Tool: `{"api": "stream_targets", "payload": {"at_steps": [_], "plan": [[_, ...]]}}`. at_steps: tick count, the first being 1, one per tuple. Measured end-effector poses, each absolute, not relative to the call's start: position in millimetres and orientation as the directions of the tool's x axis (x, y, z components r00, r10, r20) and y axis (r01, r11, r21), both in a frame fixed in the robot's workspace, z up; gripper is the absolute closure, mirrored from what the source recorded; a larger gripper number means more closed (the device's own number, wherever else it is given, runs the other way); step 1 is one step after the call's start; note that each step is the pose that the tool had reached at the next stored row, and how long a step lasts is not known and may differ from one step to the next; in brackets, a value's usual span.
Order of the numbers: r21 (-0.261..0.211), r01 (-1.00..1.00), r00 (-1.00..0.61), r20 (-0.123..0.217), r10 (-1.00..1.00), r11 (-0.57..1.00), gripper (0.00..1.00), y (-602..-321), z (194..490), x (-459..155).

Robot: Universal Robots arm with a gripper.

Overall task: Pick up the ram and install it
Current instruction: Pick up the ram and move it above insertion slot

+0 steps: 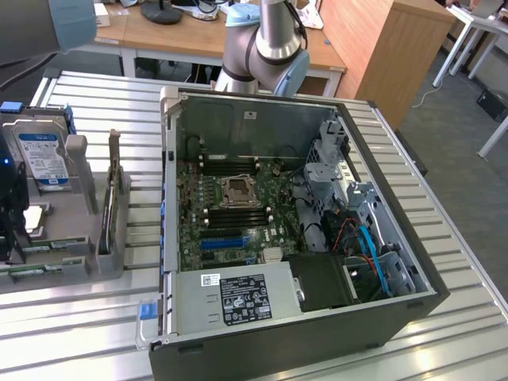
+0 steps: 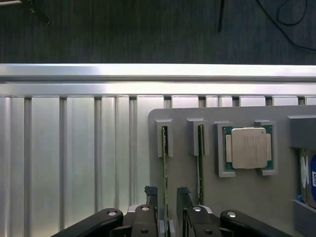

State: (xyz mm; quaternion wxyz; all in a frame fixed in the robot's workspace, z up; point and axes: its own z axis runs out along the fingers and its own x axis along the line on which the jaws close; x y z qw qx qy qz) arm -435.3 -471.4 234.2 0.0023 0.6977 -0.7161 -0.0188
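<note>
Spread wide, my claw (image 2: 167, 193) straddles the ram (image 2: 165, 158), edge-up in its grey holder (image 2: 247, 197); light, stiff, fragile (I judge), best pinched on flat faces.

The arm (image 1: 266, 48) bends from its base toward the exterior view's left. The pincer (image 2: 167, 193) points downward, its 2 fingers (image 2: 150, 191) spread apart.

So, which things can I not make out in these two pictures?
- Wrist view: the ram stands edge-on, so its chips and label are hidden; one end runs behind the open gripper, so contact cannot be told.
- Wrist view: the hard drive is cut by the picture's edge.
- Exterior view: the memory slots are too small to tell which are free.
</note>
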Motion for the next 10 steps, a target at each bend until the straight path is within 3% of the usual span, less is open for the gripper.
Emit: {"api": "stream_targets", "payload": {"at_steps": [10], "plan": [[0.03,-0.999,-0.026,-0.023,-0.999,0.026,0.7,-471,222,-435]]}}
